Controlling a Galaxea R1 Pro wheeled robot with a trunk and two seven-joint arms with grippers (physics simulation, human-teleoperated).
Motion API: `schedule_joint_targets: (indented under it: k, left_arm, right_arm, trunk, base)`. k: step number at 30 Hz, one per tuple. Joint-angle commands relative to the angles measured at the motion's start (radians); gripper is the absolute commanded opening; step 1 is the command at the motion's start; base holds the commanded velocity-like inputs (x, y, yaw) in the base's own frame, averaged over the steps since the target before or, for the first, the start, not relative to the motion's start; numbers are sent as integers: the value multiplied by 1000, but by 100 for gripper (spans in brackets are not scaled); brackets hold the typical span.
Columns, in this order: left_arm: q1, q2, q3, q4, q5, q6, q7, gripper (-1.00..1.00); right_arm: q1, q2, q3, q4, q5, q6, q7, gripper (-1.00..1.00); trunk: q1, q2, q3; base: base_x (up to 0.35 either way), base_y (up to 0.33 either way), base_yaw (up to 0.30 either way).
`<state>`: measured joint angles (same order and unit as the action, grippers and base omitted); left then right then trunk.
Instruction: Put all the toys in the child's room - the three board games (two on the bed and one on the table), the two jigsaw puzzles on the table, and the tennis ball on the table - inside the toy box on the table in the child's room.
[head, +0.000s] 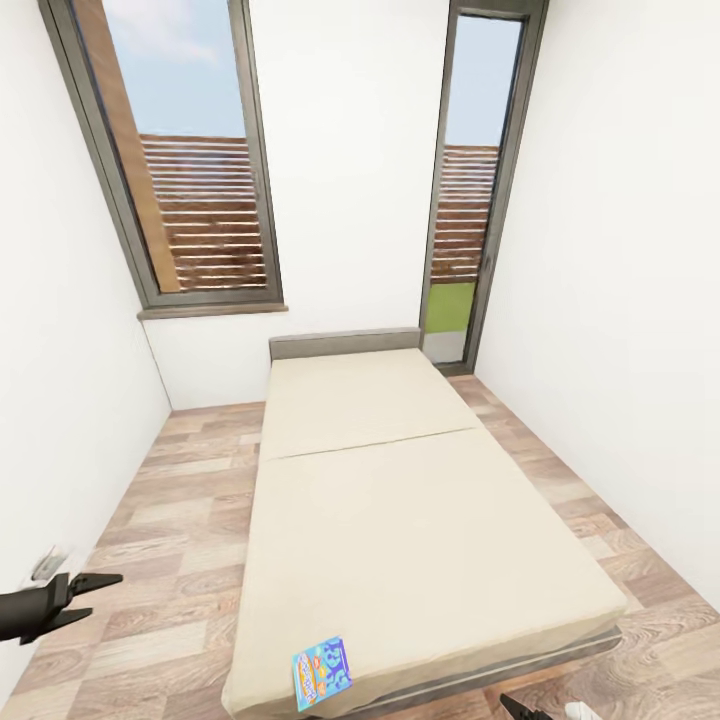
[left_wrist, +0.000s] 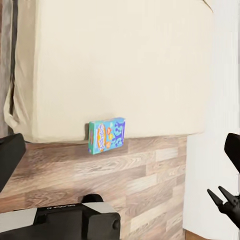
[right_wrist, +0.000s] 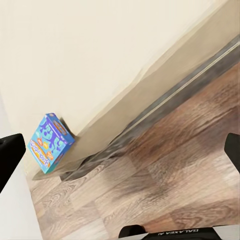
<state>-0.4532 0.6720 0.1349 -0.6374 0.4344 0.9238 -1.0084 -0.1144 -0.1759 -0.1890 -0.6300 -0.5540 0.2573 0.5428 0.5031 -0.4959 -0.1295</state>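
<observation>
Board game (head: 322, 674) (1 box) lies at the bed's (head: 420, 540) near edge.

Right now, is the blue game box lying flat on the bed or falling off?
Lying flat. The game box rests face up at the near corner of the bed, right at the edge, not falling.

I'm seeing a bright blue board game (head: 322, 673) patterned in orange and yellow showing against a plain cream bed (head: 400, 520) with a grey frame, a floor (head: 170, 560) in mottled brown wood planks, white walls (head: 620, 300) and dark grey window frames (head: 200, 300).
</observation>
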Motion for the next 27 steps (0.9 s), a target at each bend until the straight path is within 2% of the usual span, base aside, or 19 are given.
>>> schedule_joint_targets:
  k: [1, 5, 9, 15, 27]
  left_arm:
    - [-1, 0, 4, 0, 0, 7, -3, 100]
    - [-1, 0, 35, -1, 0, 14, -3, 100]
    - [-1, 0, 46, -1, 1, 15, -3, 100]
    - [-1, 0, 49, -1, 1, 16, -3, 100]
    - [-1, 1, 50, -1, 0, 16, -3, 100]
  right_arm:
    - [-1, 0, -3, 0, -9, 10, 2, 100]
    - [-1, 1, -3, 0, -9, 10, 1, 100]
    - [-1, 1, -3, 0, -9, 10, 0, 100]
    - [-1, 1, -2, 0, -8, 10, -2, 100]
    - [-1, 0, -3, 0, -16, 13, -3, 100]
  trunk:
    - [4, -9, -5]
    - [20, -37, -18]
    - [35, -65, -30]
    - [58, -107, -49]
    - [104, -191, -87]
  base:
    - [0, 0, 0]
    - [0, 0, 0]
    - [-100, 0, 0]
    - [-173, 0, 0]
    - [-13, 0, 0]
